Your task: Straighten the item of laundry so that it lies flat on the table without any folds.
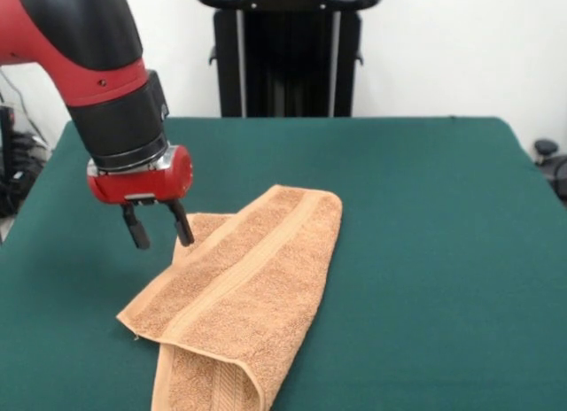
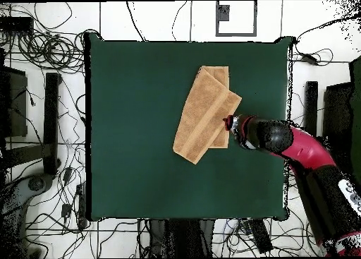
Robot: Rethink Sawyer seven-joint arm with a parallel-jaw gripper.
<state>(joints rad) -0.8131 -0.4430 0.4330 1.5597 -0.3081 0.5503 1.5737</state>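
An orange-tan towel lies folded over itself on the green worktop, a woven band running along its upper layer. The red-and-black arm's end effector hangs at the towel's ten o'clock edge in the front view, its two dark fingers parted and holding nothing.

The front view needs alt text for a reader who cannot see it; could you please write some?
A folded orange-tan terry towel lies on a dark green felt table. A red and black arm's open gripper hangs at the towel's edge.
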